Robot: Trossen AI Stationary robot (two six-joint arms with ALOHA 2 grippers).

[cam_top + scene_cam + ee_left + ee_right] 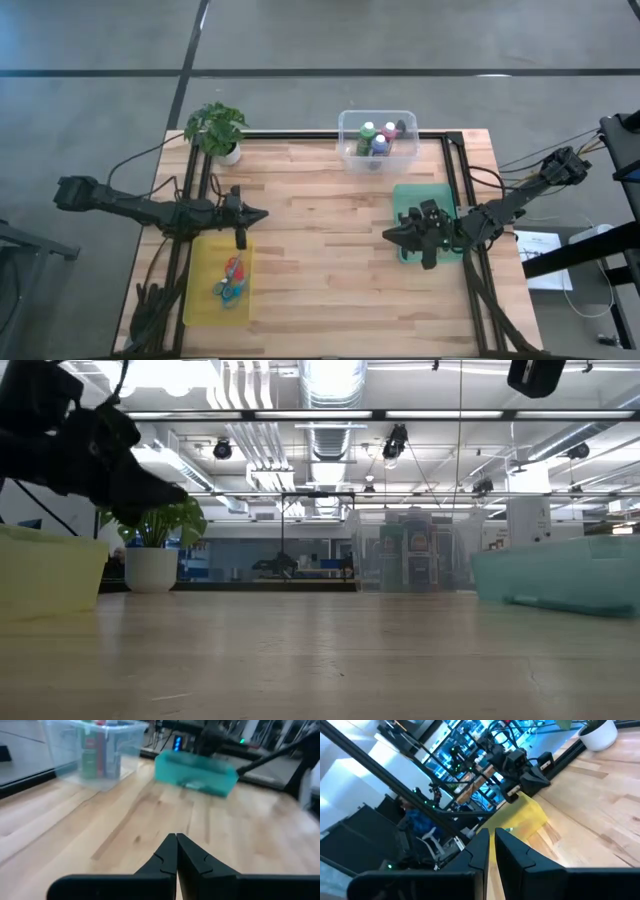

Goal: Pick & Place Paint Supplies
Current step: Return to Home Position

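While the paint bottles (378,141) are sitting in the clear bin (344,135) at upper centre and the scissors (232,278) in the yellow bin (205,305) lower left, the left gripper (260,214) and right gripper (390,235) are hovering pinched together, empty, pointing toward mid-frame, away from both.

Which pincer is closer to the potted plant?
Left. The left pincer is near the far corner of the yellow bin, not far from the plant; the right pincer is across the table, at the green bin.
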